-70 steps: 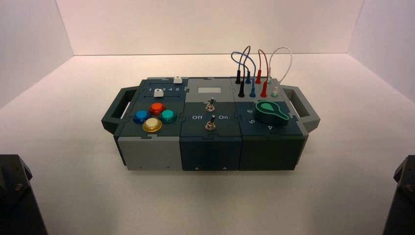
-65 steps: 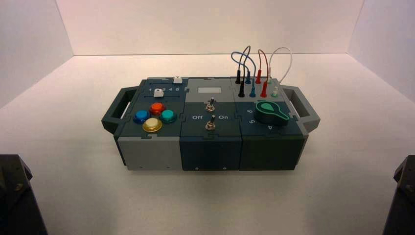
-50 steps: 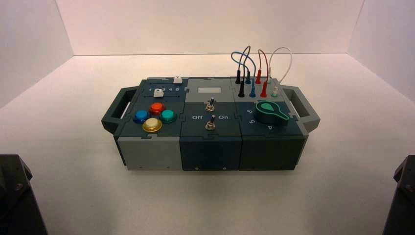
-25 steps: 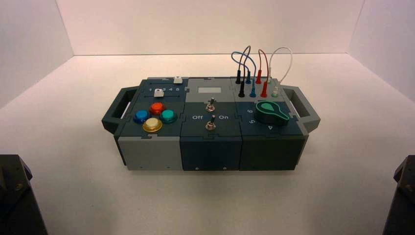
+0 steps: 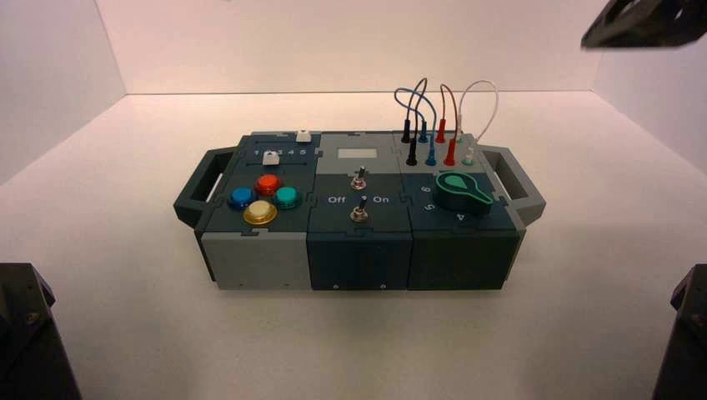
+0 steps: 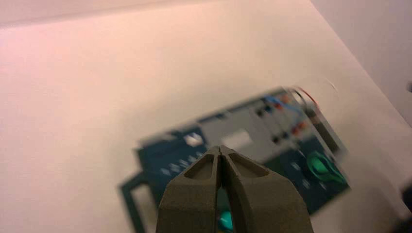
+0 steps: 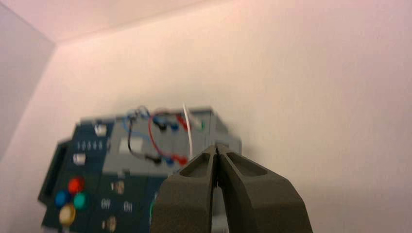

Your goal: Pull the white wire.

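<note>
while the high view has the white wire (image 5: pixel 496 104) arched over the box's far right corner, a plug at each foot seated in the pale panel (image 5: pixel 396 153), the right gripper (image 5: pixel 588 42) shows at the upper right, above and well apart from it. so the step in hand looks like the approach — the pull itself not yet begun. the red wire (image 5: pixel 456 108) stands just beside the white one, on its left.

in the left wrist view the left gripper (image 6: pixel 220 148) is moving over the box, its fingertips together.

in the right wrist view the right gripper's fingers meet, with nothing between them, and the white loop rises beyond the tips. the next move, i'd judge, calls for parting those fingers, coming down over the loop or one of its plugs — clear of the red wire — and closing before any upward pull.
</note>
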Robot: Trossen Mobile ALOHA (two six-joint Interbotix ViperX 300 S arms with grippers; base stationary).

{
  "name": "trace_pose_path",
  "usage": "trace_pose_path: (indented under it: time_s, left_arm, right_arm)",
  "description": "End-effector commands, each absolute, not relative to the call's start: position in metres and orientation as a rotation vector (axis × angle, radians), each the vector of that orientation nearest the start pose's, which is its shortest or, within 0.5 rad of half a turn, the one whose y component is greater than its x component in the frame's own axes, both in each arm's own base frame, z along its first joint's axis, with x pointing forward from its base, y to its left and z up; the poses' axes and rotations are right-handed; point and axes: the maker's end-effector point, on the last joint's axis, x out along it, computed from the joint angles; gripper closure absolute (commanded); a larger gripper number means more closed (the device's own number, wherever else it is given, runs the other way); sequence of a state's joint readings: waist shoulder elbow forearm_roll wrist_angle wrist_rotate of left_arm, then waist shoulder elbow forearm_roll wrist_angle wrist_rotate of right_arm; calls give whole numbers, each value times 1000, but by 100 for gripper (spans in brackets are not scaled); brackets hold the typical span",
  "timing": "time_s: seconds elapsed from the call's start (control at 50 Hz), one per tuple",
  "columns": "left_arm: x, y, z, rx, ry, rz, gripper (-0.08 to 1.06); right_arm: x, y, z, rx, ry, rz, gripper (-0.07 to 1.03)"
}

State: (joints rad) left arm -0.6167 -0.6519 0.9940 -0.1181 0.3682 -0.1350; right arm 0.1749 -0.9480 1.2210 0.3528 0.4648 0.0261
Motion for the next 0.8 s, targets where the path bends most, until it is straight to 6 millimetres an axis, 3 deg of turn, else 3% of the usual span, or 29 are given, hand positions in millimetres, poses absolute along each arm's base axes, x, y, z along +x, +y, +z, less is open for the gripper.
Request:
trace_pose_path:
  time_s: [0.02, 0.16, 0.36, 0.44, 0.48, 0.52, 0.8]
  left_arm:
    - [221, -191, 178, -30, 785, -590, 101]
    - [214, -219, 158, -8, 841, -639, 101]
    - [215, -234, 144, 14, 884, -654, 101]
    - [215, -240, 142, 22, 890, -663, 101]
    - [215, -243, 140, 23, 894, -667, 101]
    - [214, -247, 138, 32, 899, -675, 101]
    - [209, -272, 129, 69, 920, -723, 101]
  right_arm:
    - [206, 73, 151, 332, 819, 211, 99]
    - [202, 94, 133, 288, 946, 277, 99]
    - [205, 120, 113, 197, 1085, 348, 97]
    - [209, 126, 109, 177, 1114, 358, 83]
    - [211, 129, 107, 170, 1125, 361, 66]
    - [214, 130, 106, 168, 1132, 358, 58]
    - [230, 130, 102, 143, 1115, 339, 57]
